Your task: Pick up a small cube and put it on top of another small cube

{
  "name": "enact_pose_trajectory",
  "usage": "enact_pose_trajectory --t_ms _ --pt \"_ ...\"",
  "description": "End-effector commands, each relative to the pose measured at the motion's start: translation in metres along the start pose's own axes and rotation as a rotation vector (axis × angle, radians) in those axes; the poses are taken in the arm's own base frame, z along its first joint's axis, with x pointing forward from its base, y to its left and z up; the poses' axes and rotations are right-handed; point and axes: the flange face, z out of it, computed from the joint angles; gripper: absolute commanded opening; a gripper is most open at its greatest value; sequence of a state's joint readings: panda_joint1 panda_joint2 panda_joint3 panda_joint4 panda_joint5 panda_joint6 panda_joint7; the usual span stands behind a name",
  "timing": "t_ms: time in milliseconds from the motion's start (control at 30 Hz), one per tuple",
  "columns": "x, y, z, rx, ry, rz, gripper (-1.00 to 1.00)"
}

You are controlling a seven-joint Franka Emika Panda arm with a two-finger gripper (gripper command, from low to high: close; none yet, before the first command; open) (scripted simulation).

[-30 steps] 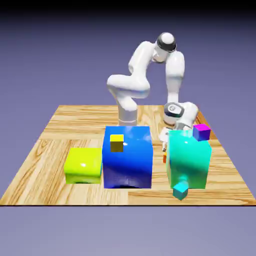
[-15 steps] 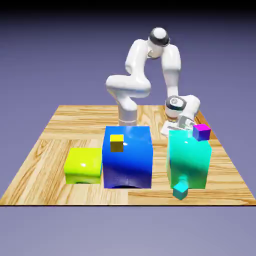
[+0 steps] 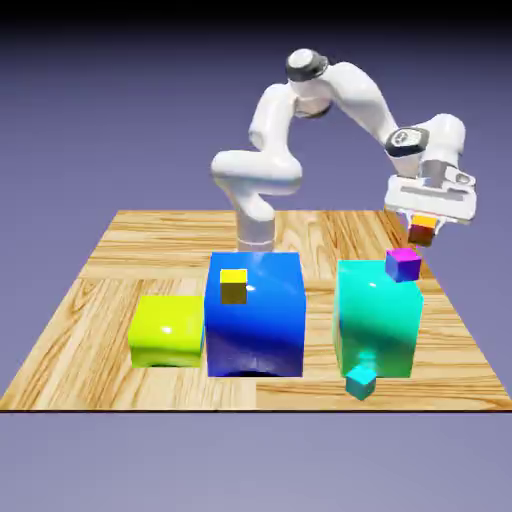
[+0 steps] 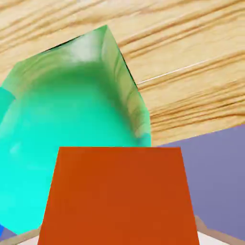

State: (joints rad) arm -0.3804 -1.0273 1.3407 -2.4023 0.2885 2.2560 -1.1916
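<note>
On the exterior view's left, a yellow-green block [image 3: 167, 330] sits on the wooden table [image 3: 90, 300]. Just beside it, to the right, stands a big blue block [image 3: 256, 312]. A small yellow cube [image 3: 234, 286] shows on the blue block's front, near the top. Behind the blue block, the white robot arm [image 3: 262, 165] goes up from the table and bends over to the right.

Next comes a big teal block [image 3: 377, 318]. A small cyan cube [image 3: 361, 381] lies at its bottom front corner. A small purple cube [image 3: 403, 264] shows at the teal block's top right corner; whether it rests on the block or on the table behind it is hard to tell.

High up on the exterior view's right hangs the claw [image 3: 424, 229]. It points down, and its two fingers are squeezed tight on a tiny orange-red cube [image 3: 424, 231]. That cube is up in the air, above the purple cube and a little to the right of it, not touching it.

In the hand view, the orange-red cube [image 4: 118, 195] fills the bottom of the picture. Past it lie the teal block [image 4: 62, 134] and the wooden table [image 4: 191, 72].
</note>
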Motion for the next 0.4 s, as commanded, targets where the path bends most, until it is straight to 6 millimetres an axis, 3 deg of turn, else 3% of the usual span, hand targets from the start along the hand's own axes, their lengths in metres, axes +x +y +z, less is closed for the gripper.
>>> enact_pose_trajectory --t_ms 0,67,100,233,267,300,367 --pt "-0.013 0.010 -0.002 -0.003 -0.012 0.017 -1.00" --pt "-0.033 0.017 0.010 0.001 -0.046 0.068 -1.00" --pt "-0.033 0.017 0.010 0.001 -0.046 0.068 -1.00" --pt "-0.025 0.007 0.074 0.001 -0.046 0.068 -1.00" --pt "-0.025 0.007 0.074 0.001 -0.046 0.068 1.00" --pt "-0.025 0.007 0.074 0.001 -0.046 0.068 1.00" --pt "-0.028 0.013 0.042 0.001 -0.046 0.067 1.00"
